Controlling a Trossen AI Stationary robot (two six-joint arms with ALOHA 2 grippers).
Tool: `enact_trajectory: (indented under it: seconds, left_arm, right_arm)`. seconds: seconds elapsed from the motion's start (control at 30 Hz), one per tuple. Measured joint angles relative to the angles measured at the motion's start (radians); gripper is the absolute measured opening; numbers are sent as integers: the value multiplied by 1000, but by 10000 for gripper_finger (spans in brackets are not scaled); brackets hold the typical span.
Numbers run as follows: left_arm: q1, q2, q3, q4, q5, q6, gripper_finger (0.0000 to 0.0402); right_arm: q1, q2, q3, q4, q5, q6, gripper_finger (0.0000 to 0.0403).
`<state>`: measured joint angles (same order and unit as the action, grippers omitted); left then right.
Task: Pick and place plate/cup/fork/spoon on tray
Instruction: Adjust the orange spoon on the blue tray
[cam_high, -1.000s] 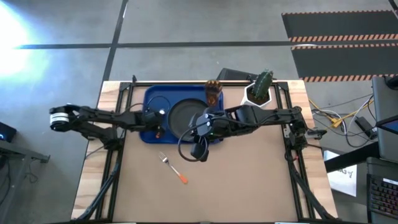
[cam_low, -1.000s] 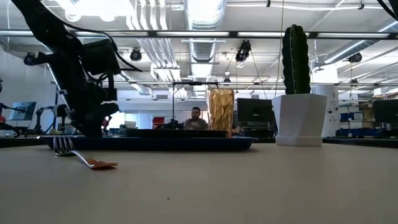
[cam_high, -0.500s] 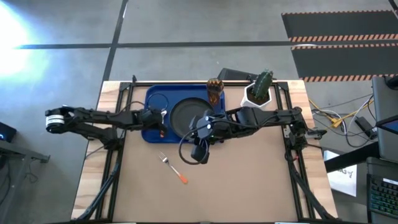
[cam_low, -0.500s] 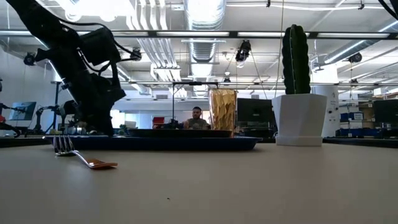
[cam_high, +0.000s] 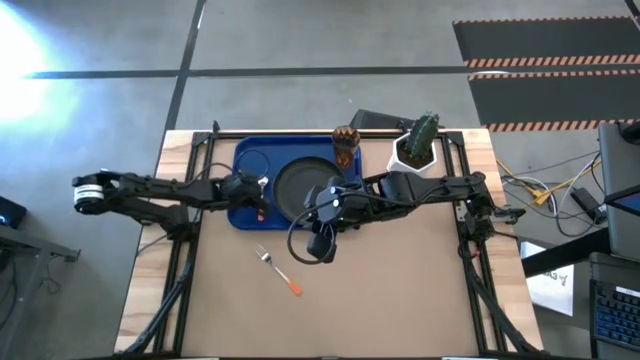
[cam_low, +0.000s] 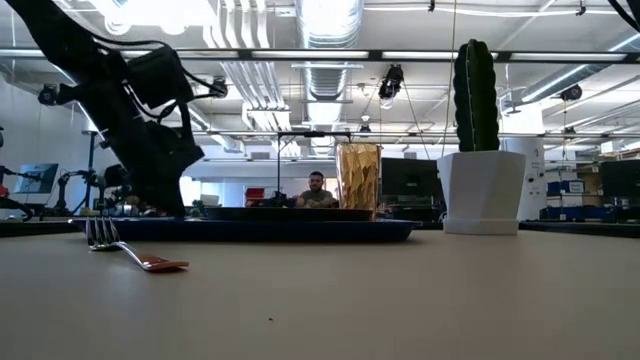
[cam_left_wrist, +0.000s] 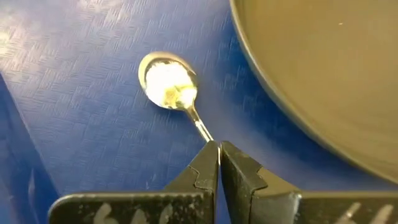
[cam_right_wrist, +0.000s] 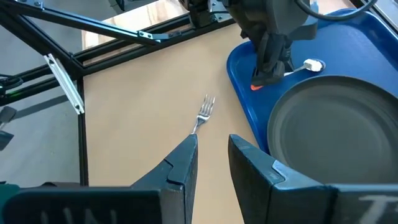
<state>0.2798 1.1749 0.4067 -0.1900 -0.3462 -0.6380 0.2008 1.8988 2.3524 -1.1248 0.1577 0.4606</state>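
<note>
One spoon (cam_left_wrist: 169, 87) is lying on the blue tray (cam_high: 250, 158), left of the plate (cam_high: 300, 188), my left gripper (cam_left_wrist: 219, 163) clamped on its handle. I'm releasing it next; the right gripper (cam_right_wrist: 211, 158), hovering apart, is facing the fork (cam_high: 277, 270) on the near table.

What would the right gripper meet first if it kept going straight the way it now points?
Probably the fork on the bare table: it lies just ahead of the open right gripper, in front of the tray. Depth is unclear, so it might touch tabletop first.

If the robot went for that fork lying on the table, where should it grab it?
Probably mid-handle, from straight above. The fork lies flat on the table, so only the slim orange handle's two long sides offer the fingers a grip; close them across it.
</note>
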Motion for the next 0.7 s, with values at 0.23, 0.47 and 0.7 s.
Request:
enact_trajectory:
  seconds: [0.23, 0.47, 0.7]
  left_arm:
    - [2, 66, 3, 150, 24, 23, 0]
    - [8, 130, 4, 127, 23, 25, 0]
    - [9, 105, 6, 14, 18, 22, 0]
  right_arm:
    - [0, 0, 0, 0, 0, 3, 79]
    - [6, 0, 0, 0, 0, 3, 79]
    - [9, 0, 0, 0, 0, 3, 79]
